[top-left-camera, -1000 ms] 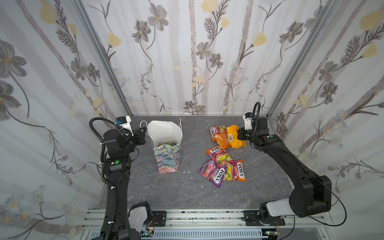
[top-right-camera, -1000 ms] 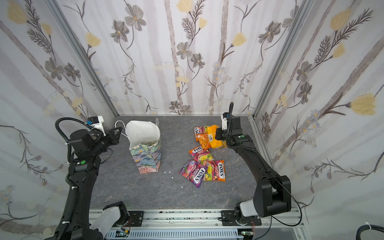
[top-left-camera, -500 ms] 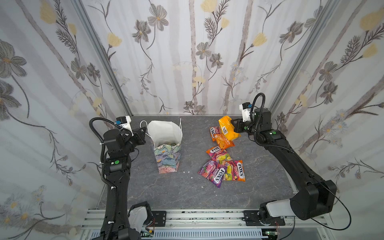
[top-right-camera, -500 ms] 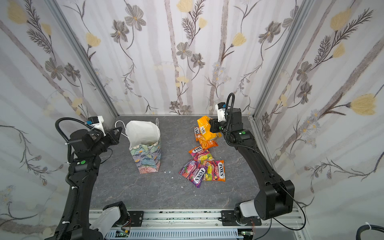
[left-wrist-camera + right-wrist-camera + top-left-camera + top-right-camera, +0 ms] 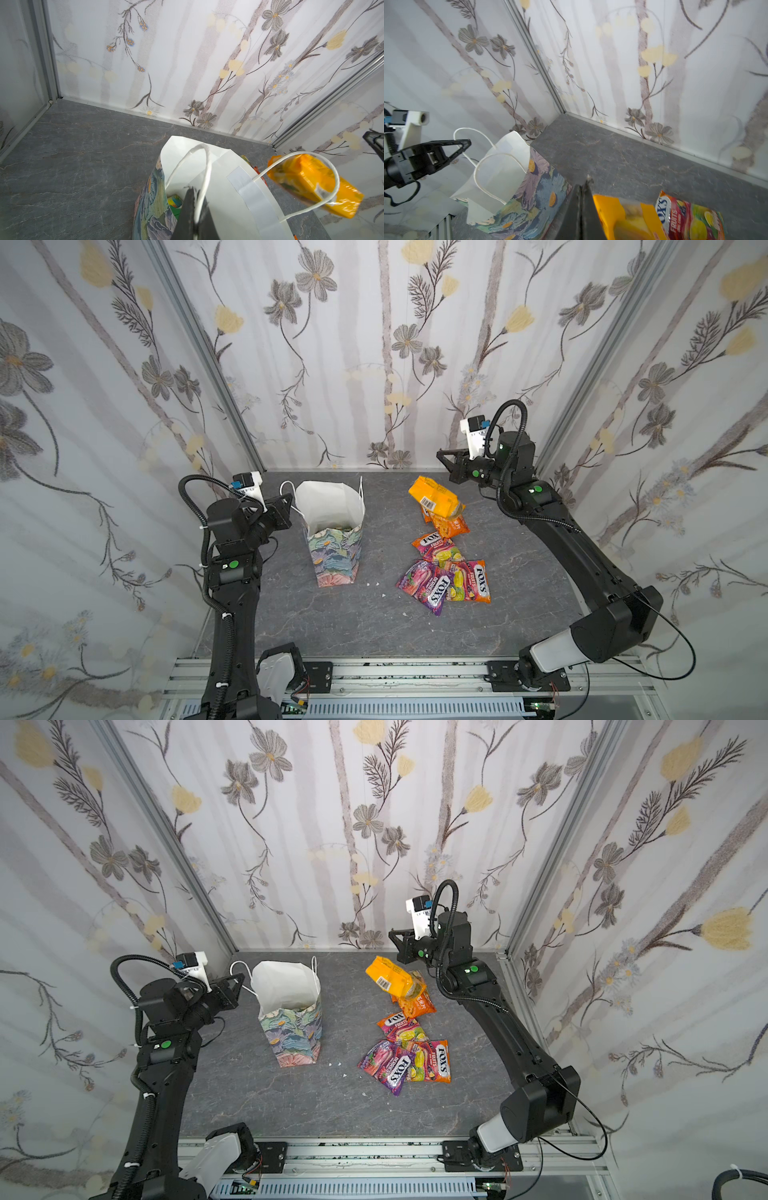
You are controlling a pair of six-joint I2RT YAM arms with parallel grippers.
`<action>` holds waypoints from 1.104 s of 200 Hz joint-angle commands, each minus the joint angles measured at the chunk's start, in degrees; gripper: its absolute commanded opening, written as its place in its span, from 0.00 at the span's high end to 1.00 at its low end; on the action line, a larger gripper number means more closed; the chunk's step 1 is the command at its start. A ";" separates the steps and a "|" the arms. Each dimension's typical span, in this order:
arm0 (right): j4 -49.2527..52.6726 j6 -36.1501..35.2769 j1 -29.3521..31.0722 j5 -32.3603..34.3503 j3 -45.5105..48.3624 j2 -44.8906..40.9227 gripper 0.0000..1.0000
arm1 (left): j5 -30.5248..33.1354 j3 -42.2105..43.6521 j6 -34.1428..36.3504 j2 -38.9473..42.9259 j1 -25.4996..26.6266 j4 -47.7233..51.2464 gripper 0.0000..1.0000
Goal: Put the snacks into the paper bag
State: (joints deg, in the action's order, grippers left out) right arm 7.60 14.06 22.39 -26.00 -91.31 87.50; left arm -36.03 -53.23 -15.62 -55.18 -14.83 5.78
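The paper bag (image 5: 334, 556) (image 5: 291, 1036) stands upright at the left. My left gripper (image 5: 289, 506) (image 5: 194, 190) is shut on its near white cord handle (image 5: 204, 166). A green pack (image 5: 174, 202) lies inside the bag. My right gripper (image 5: 441, 455) (image 5: 584, 185) is shut with nothing between its jaws, raised near the back wall. A yellow-orange pack (image 5: 434, 497) (image 5: 623, 218) sits tilted just below it, apart from the jaws and blurred. An orange pouch (image 5: 451, 524) lies under that pack. Several FOX'S pouches (image 5: 444, 580) (image 5: 405, 1060) lie in front of it.
The grey marble tabletop (image 5: 374, 626) is walled by floral panels at the back and both sides. Small white crumbs (image 5: 376, 585) lie between the bag and the pouches. A metal rail (image 5: 395, 672) runs along the front edge.
My right gripper rose from the pile with the yellow-orange pack and moved toward the bag. The pack has come out of the jaws and now sits below them. The left arm has not moved.
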 commanded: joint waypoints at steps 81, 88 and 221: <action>9.05 -3.34 2.10 11.42 1.47 5.20 0.56 | -0.66 -0.16 0.06 0.40 -0.04 -1.56 1.00; 9.76 -3.28 2.11 11.75 3.28 5.54 0.54 | -0.62 -0.18 0.06 0.42 -0.07 -1.56 1.00; 2.31 -5.05 3.53 4.32 6.27 25.91 0.24 | 0.17 -0.12 0.32 -0.02 -0.09 -1.30 1.00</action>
State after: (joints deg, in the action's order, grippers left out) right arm 12.03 9.96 25.82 -20.03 -82.89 111.44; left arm -36.01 -53.23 -15.62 -55.11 -14.83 5.80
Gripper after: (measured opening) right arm 0.766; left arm 0.050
